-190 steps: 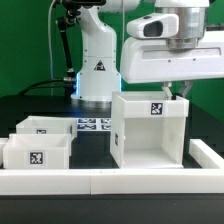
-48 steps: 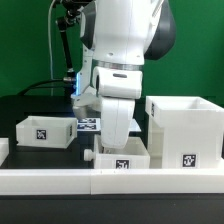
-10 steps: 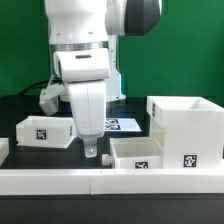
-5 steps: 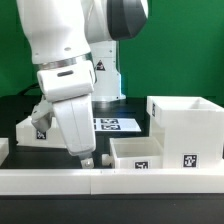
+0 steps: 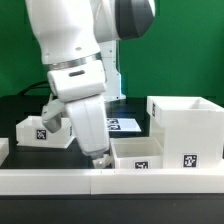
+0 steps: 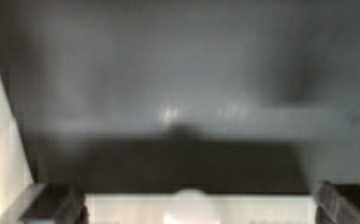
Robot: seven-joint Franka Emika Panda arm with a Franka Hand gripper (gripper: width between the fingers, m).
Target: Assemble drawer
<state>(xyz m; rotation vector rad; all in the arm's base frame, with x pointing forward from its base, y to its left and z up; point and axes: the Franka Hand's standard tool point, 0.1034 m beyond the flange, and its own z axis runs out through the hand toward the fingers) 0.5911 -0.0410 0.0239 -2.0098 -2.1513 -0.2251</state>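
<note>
The tall white housing (image 5: 185,122) stands at the exterior view's right, open side up. One small tray (image 5: 140,152) lies just left of it, close to the front rail. The other tray (image 5: 30,130) lies at the left, partly hidden by the arm. My gripper (image 5: 100,160) hangs tilted, low over the table at the middle tray's left end. In the blurred wrist view its fingers (image 6: 52,203) stand wide apart. Between them shows a white edge with a rounded bump (image 6: 191,203), and they hold nothing.
A long low white rail (image 5: 60,182) runs along the table's front edge. The marker board (image 5: 124,124) lies on the black table behind the middle tray. The robot's base stands behind it, and a green wall closes the back.
The arm has tilted and swung toward the exterior view's left, bringing the gripper down from over the housing to the middle tray's left end. The middle tray and housing have moved to the right; the other tray has not moved.
</note>
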